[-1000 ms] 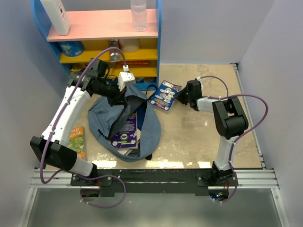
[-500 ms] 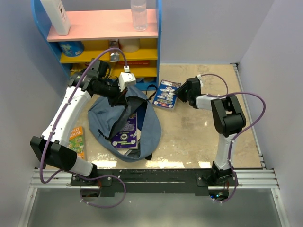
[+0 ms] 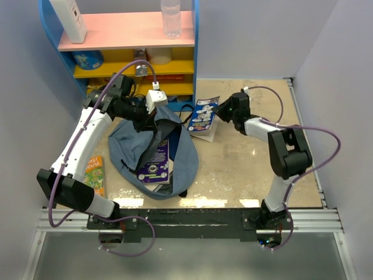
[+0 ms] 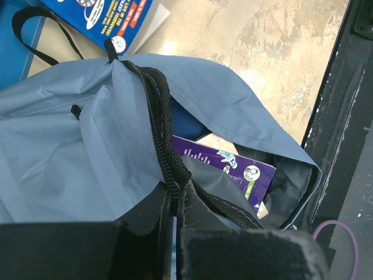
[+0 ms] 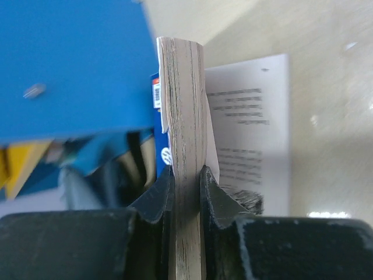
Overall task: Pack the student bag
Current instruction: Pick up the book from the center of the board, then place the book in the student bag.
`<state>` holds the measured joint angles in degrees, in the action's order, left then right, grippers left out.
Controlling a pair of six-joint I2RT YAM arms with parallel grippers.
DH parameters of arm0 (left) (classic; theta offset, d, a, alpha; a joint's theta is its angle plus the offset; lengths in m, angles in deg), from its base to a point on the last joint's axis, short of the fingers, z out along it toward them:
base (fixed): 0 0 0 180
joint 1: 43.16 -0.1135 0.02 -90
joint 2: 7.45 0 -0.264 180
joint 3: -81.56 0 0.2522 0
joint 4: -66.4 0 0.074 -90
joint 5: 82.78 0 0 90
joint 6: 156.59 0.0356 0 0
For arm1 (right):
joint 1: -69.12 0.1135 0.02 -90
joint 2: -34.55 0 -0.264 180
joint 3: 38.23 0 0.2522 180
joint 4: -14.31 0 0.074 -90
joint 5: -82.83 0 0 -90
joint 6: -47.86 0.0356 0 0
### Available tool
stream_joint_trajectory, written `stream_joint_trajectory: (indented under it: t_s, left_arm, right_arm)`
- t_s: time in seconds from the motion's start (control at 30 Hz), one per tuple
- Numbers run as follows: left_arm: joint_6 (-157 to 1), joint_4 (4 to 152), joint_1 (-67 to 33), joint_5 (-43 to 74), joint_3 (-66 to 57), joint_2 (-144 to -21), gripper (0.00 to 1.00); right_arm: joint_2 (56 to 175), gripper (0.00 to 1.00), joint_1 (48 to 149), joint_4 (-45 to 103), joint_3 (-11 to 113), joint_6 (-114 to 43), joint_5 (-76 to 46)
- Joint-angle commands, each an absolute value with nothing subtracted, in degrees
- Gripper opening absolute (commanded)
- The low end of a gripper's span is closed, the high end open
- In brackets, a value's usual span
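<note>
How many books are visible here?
3: purple book inside the student bag, blue book pinched by the right gripper, orange book on the table at left. Others may hide in the bag.

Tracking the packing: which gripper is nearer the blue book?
Right. The right gripper clamps the blue book by its edge; the left gripper pinches the student bag at its zipper, off the book.

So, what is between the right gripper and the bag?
The blue book: the right gripper clamps its edge, and it reaches toward the bag. The top view shows this.
</note>
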<state>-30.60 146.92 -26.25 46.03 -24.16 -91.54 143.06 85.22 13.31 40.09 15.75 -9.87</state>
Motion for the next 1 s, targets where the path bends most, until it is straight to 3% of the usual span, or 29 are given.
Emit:
stream_joint_trajectory:
  t_s: [0.0, 0.37, 0.57, 0.77, 0.97]
  left_arm:
    - [-32.0, 144.4, -26.2, 47.6, -23.7, -88.9, 0.00]
    - [-34.4, 141.2, -26.1, 45.9, -23.3, -88.1, 0.00]
    - [-36.6, 138.8, -26.1, 46.2, -23.5, -87.9, 0.00]
    - [-39.0, 136.9, -26.1, 46.8, -25.4, -87.5, 0.00]
    - [-39.5, 137.6, -25.8, 47.4, -26.5, -85.9, 0.00]
  right_arm:
    - [127.3, 0.00, 87.2, 11.8, 38.8, 15.8, -16.4]
    - [102.4, 0.00, 87.9, 25.0, 28.4, 17.3, -21.1]
    - [91.9, 0.00, 93.9, 27.9, 20.7, 22.5, -22.2]
    - [91.6, 0.00, 106.4, 26.9, 18.4, 24.7, -17.6]
    - [101.4, 0.00, 113.4, 24.4, 22.8, 24.6, -15.0]
